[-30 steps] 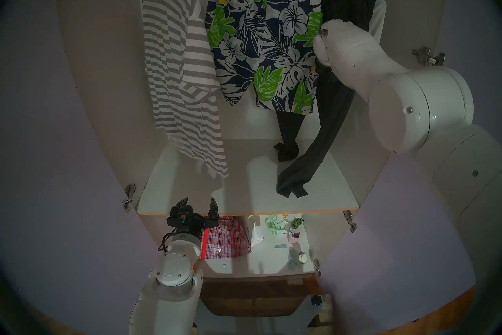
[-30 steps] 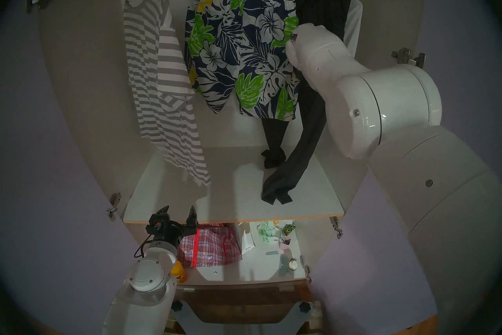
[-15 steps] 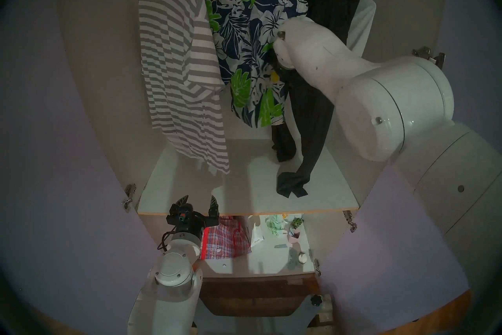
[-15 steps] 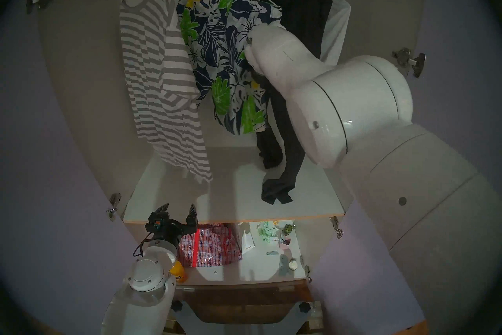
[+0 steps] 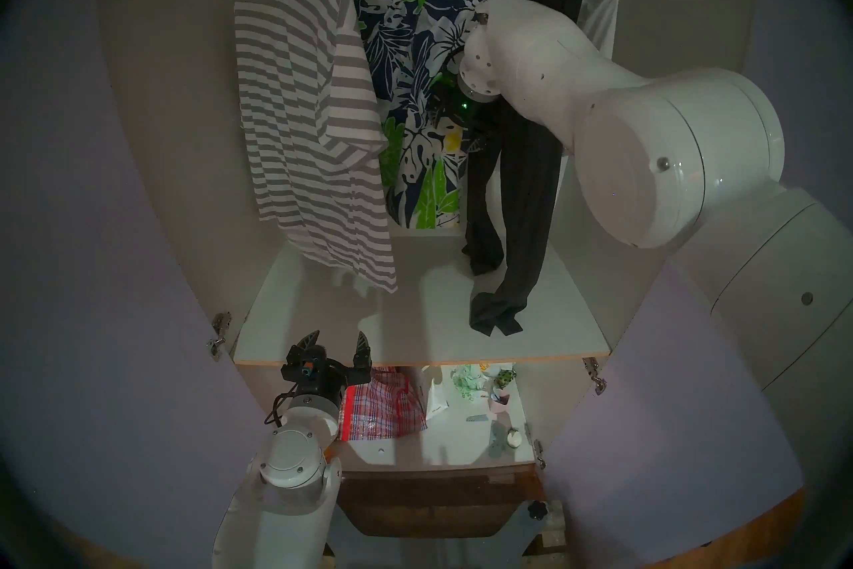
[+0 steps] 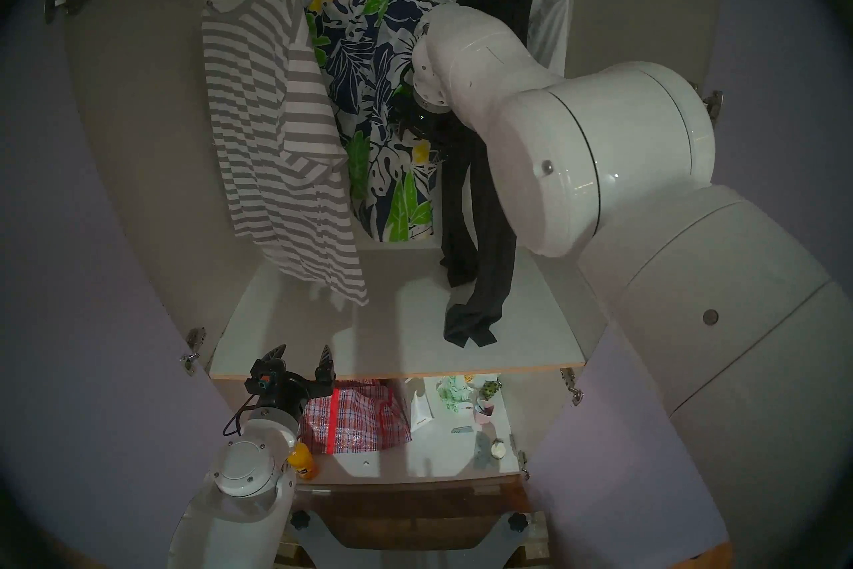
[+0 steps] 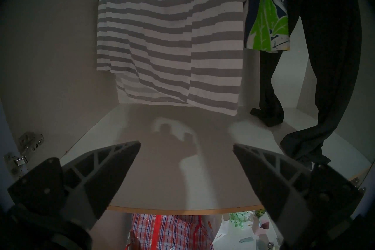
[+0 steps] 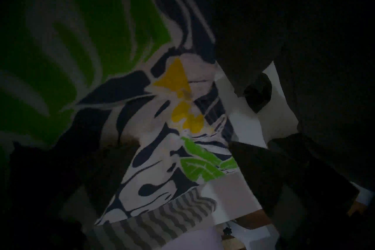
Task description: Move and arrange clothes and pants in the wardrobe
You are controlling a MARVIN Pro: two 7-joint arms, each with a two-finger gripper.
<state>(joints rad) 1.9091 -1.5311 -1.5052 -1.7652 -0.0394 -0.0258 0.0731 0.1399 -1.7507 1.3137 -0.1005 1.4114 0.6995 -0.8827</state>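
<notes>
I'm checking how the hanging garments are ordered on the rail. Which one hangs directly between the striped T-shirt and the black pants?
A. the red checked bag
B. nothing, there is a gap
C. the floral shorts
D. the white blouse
C: the floral shorts hang between the striped T-shirt and the black pants in the head views.

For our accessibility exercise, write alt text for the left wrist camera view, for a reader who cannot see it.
An open gripper hovers at the front edge of a white shelf. A striped T-shirt hangs above the shelf, with floral shorts and black trousers to the right.
</notes>
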